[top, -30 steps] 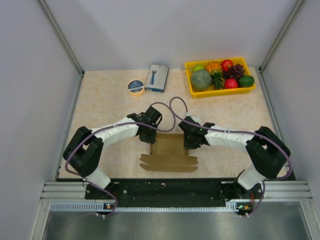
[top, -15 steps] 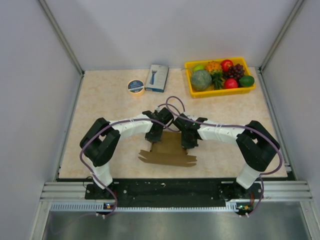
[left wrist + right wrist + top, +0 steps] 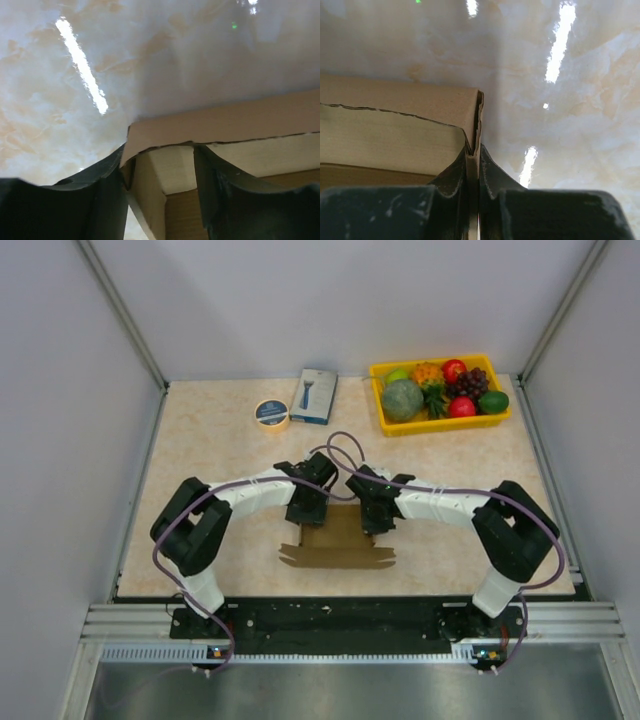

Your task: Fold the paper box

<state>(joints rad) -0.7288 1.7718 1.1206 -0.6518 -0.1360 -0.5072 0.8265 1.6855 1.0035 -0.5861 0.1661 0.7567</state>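
Observation:
The paper box [image 3: 338,548] is a brown cardboard blank lying near the table's front, between my two grippers, its near flaps flat. My left gripper [image 3: 305,512] is at its left back corner. In the left wrist view the gripper [image 3: 160,155] is open, and its fingers [image 3: 100,200] straddle a raised side wall of the box [image 3: 225,120]. My right gripper [image 3: 378,520] is at the right back corner. In the right wrist view the gripper [image 3: 473,150] is shut on the upright right wall of the box [image 3: 395,105].
A yellow tray [image 3: 445,426] of fruit stands at the back right. A small blue-and-white box [image 3: 315,396] and a tape roll [image 3: 271,413] lie at the back middle. Grey walls enclose the table on three sides.
Both grippers have moved closer together at the box's back corners. The left arm's elbow has swung. The box looks about the same as before.

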